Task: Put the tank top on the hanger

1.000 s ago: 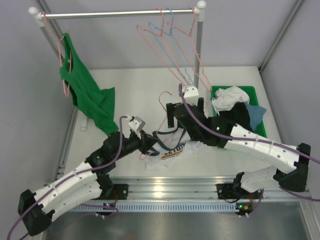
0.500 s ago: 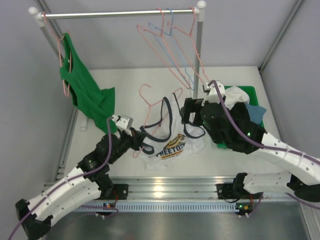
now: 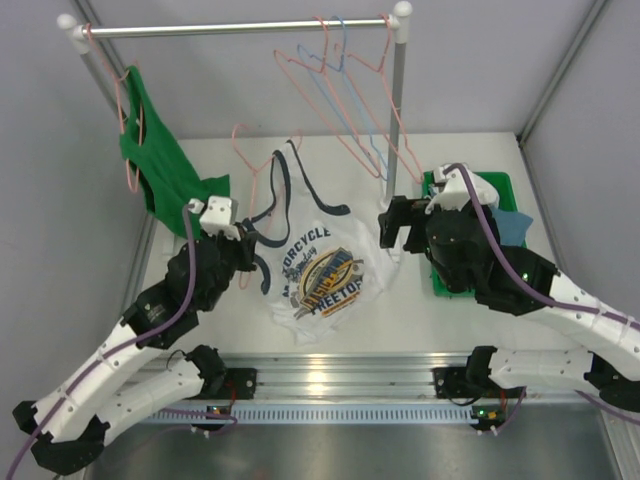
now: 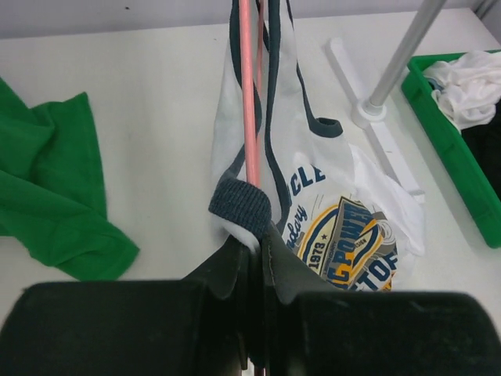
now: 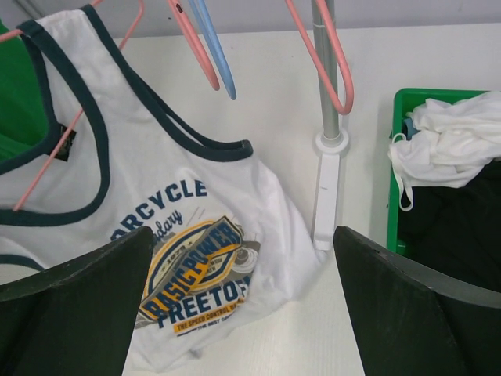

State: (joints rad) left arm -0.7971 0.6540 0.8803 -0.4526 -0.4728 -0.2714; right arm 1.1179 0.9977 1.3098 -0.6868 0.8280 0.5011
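**Left pincer (image 4: 250,244) clamped on wire and trim; right pincer (image 5: 243,235) spread wide, empty**

The left pincer's two fingers are pressed together. Between them sit the pink wire of the hanger (image 4: 249,94) and a folded bit of navy trim from the tank top (image 4: 344,235). In the left wrist view the wire runs straight away from the fingertips, with a navy-edged strap lying along it on either side. Whether the wire passes inside the neck opening cannot be told.

Past the grip, the white body of the shirt spreads out on the table (image 3: 440,320), graphic side up, with the blue-and-yellow print facing the overhead camera. It lies between the two arms. Its upper part with the straps is drawn toward the left pincer, and its lower part lies flat nearer the right arm.

The right pincer hangs with its jaws far apart and grips nothing. It is near the foot of the rack post (image 5: 325,196). Through the gap between its fingers its wrist camera sees the edge of the shirt and the white foot.

Just beside that foot stands a green bin (image 5: 395,141) holding white and dark cloth. Above, the rail (image 3: 230,28) carries several spare hangers (image 3: 350,100), pink and light blue. At its left end a green tank top (image 3: 165,170) hangs down to the table.
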